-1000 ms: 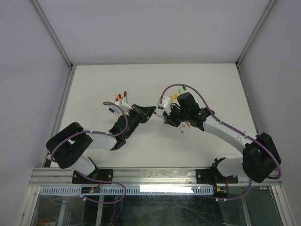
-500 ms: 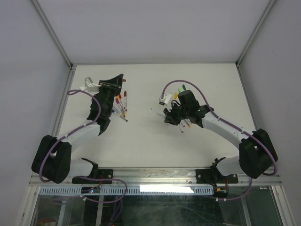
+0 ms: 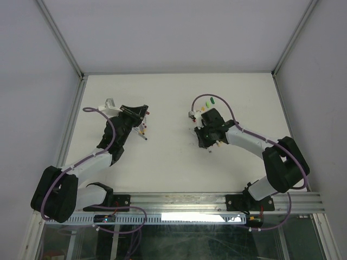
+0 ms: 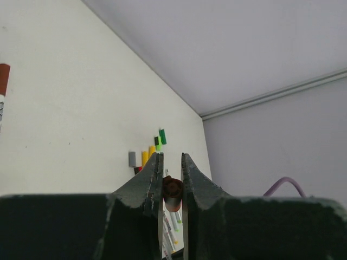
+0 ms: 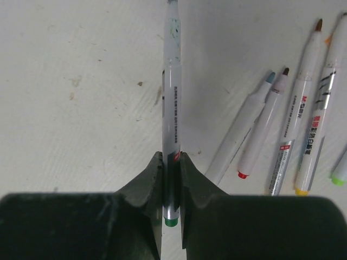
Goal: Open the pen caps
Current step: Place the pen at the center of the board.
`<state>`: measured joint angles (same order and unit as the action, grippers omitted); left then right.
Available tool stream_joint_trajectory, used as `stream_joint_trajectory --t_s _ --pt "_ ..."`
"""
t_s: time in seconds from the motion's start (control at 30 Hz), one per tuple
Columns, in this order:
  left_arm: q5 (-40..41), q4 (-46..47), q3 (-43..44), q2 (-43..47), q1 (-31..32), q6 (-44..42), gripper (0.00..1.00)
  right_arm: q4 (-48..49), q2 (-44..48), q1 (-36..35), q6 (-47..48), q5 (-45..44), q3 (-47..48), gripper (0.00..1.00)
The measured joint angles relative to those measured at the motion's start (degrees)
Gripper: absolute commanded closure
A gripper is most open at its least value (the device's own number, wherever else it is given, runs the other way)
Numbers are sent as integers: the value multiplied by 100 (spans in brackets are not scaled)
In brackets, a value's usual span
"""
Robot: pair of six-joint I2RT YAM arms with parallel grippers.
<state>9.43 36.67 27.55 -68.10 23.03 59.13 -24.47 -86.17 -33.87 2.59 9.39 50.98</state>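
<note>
Both claws pinching narrow: one cap, one barrel.
Nearest, left gripper (image 4: 171, 158) is clamping a small dark red bullet-shaped plastic cap (image 4: 172, 189) over the white table (image 4: 65, 108); right gripper (image 5: 172, 162) is gripping a long white plastic pen barrel (image 5: 172, 97), green-ended. Cap probably handling light, stiff, slick; best pinched across mid-body. Beyond, four uncapped white pens (image 5: 301, 103) are lying whole, a fifth cropped; farther, green and yellow loose caps (image 3: 209, 101), count unclear.

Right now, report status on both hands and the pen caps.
Left hand shut on a dark red cap. Right hand shut on a pen with a green end. Loose pens beside it, not touching.
</note>
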Motion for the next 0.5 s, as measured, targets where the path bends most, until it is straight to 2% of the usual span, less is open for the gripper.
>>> stream_joint_trajectory --t_s 0.23,0.5 --pt "-262 -111 -201 37 17 39 100 -103 -83 -9 -166 -490 -122 93" --pt "-402 -107 -319 28 57 153 100 -127 -326 -11 -192 -691 -122 71"
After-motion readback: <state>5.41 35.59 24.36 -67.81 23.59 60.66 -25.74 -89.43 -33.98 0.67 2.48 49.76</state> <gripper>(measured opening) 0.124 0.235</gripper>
